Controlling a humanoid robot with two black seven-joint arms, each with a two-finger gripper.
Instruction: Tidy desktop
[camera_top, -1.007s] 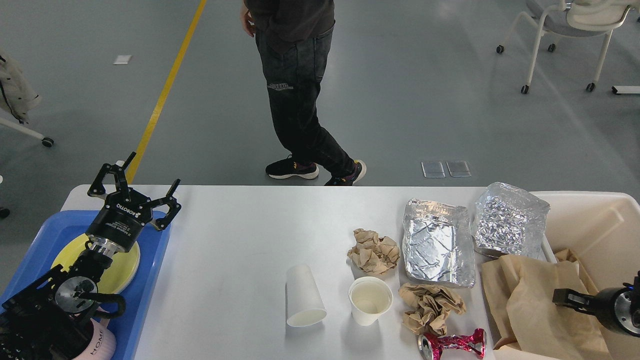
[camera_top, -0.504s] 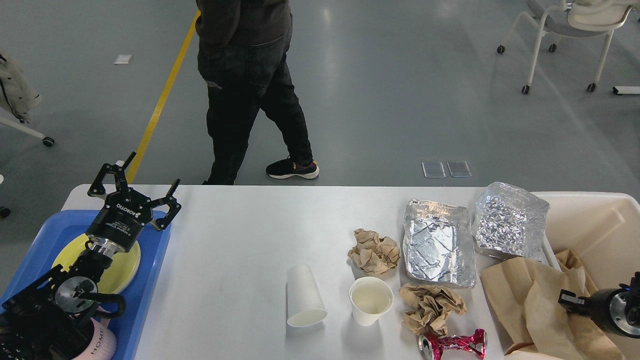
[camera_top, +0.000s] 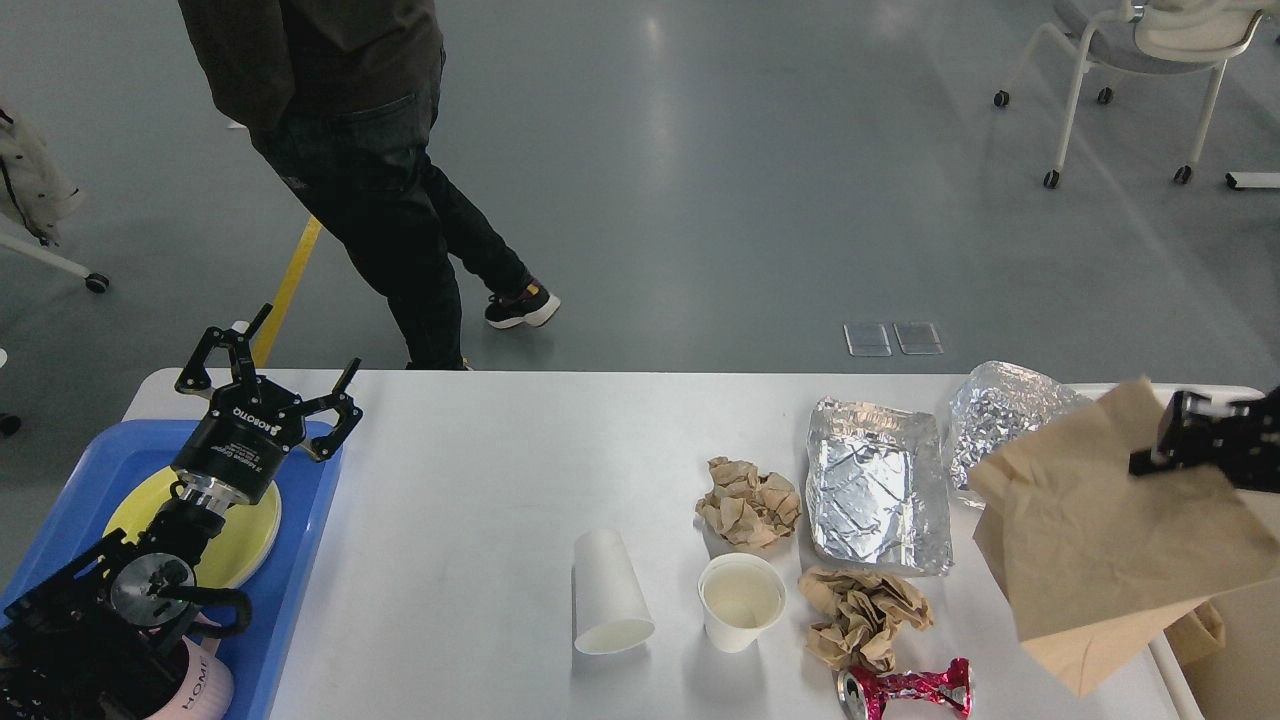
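Note:
The white desktop (camera_top: 480, 500) holds litter on its right half: a tipped white paper cup (camera_top: 607, 592), an upright paper cup (camera_top: 741, 601), two crumpled brown paper balls (camera_top: 748, 503) (camera_top: 864, 614), a flat foil tray (camera_top: 877, 486), a crumpled foil piece (camera_top: 1000, 415) and a crushed red can (camera_top: 905, 689). My right gripper (camera_top: 1172, 440) is shut on a large brown paper bag (camera_top: 1100, 530) and holds it in the air over the table's right end. My left gripper (camera_top: 268, 375) is open and empty above the far edge of the blue tray (camera_top: 300, 560).
A yellow plate (camera_top: 245, 535) lies in the blue tray, with a pink cup (camera_top: 200, 690) at its near end. The cream bin (camera_top: 1240, 640) stands at the right, mostly hidden by the bag. A person (camera_top: 350, 170) walks beyond the table's far left. A wheeled chair (camera_top: 1130, 60) stands far right.
My right gripper has risen with the brown paper bag, lifting it out of the cream bin area into the air. The person has walked to the left. My left arm has not moved.

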